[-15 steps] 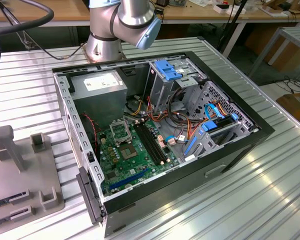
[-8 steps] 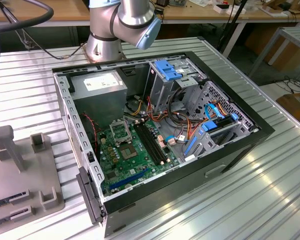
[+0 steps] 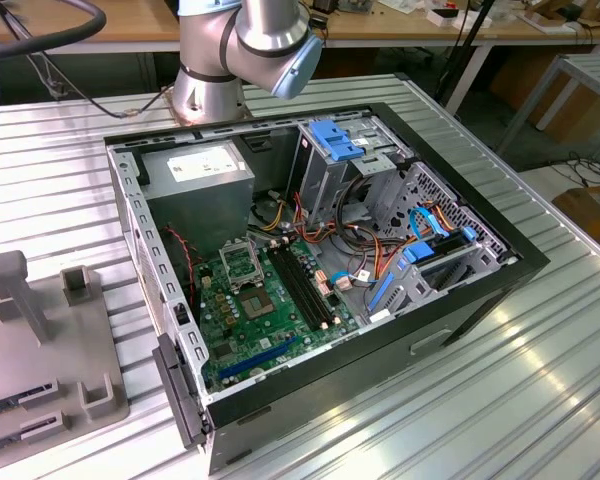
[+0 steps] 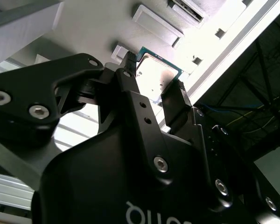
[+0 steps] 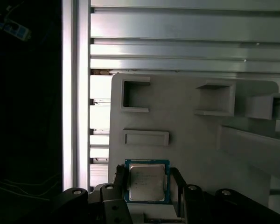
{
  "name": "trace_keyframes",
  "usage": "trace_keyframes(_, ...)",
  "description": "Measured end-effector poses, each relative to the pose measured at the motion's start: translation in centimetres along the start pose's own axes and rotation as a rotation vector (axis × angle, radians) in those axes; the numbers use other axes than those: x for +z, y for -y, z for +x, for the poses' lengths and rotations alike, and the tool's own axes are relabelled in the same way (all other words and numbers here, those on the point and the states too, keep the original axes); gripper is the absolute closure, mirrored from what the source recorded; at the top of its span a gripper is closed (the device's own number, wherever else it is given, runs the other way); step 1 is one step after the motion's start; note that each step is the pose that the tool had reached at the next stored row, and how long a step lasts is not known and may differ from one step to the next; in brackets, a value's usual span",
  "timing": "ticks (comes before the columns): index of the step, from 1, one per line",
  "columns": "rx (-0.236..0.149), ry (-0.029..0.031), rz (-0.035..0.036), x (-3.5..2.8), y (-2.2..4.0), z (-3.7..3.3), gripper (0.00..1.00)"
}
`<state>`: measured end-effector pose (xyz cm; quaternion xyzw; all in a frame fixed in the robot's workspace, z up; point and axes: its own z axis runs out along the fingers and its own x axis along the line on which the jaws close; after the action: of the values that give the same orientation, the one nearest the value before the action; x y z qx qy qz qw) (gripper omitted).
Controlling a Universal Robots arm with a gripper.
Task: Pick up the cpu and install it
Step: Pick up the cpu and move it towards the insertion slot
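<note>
The cpu (image 5: 147,181) is a small square chip with a silver top and a thin green rim. In both wrist views it sits between the two black fingers of my gripper (image 5: 148,183), over a grey fixture plate (image 5: 177,121). One finger (image 5: 120,183) presses on each side edge, so the gripper is shut on it. In the second wrist view the cpu (image 4: 155,71) shows bright between the fingertips of the gripper (image 4: 154,78). I cannot tell whether it rests on the plate or hangs just above it. The open computer case (image 3: 320,260) holds the green motherboard (image 3: 270,320) with its metal socket frame (image 3: 242,263).
The arm's base (image 3: 205,85) stands behind the case on the ribbed metal table (image 3: 500,380). The grey fixture plate (image 3: 40,350) with raised blocks and slots lies at the exterior view's left. Cables, drive bays and a power supply (image 3: 200,175) crowd the case.
</note>
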<state>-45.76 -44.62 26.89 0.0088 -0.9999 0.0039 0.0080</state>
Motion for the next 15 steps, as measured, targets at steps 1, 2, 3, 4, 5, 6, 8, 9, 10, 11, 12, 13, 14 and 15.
trace_keyframes(1,0.000,0.0001,0.0000,-0.01,0.00,0.00,0.53)
trace_keyframes(2,0.000,0.0003,-0.0002,-0.01,0.00,0.00,0.53)
trace_keyframes(3,0.000,0.0000,0.0000,-0.10,0.00,0.00,0.53)
trace_keyframes(4,0.000,0.0000,0.0000,-0.18,0.00,0.00,0.53)
trace_keyframes(5,0.000,-0.0001,0.0001,-0.19,0.00,0.00,0.53)
trace_keyframes(6,0.000,-0.0001,0.0001,-0.20,0.00,0.00,0.53)
trace_keyframes(8,0.000,-0.0002,0.0002,-0.25,0.00,0.01,0.53)
trace_keyframes(9,0.000,-0.0002,0.0001,-0.28,0.00,0.01,0.53)
trace_keyframes(10,0.000,0.0000,0.0001,-0.30,0.00,0.01,0.53)
trace_keyframes(11,0.000,-0.0002,0.0002,-0.37,0.00,0.01,0.53)
trace_keyframes(12,0.000,-0.0003,0.0002,-0.42,0.01,0.01,0.53)
trace_keyframes(13,0.000,-0.0003,0.0002,-0.47,0.00,0.01,0.53)
trace_keyframes(14,0.000,-0.0001,0.0001,-0.53,0.01,0.01,0.53)
trace_keyframes(15,0.000,-0.0002,0.0001,-0.62,0.00,0.01,0.53)
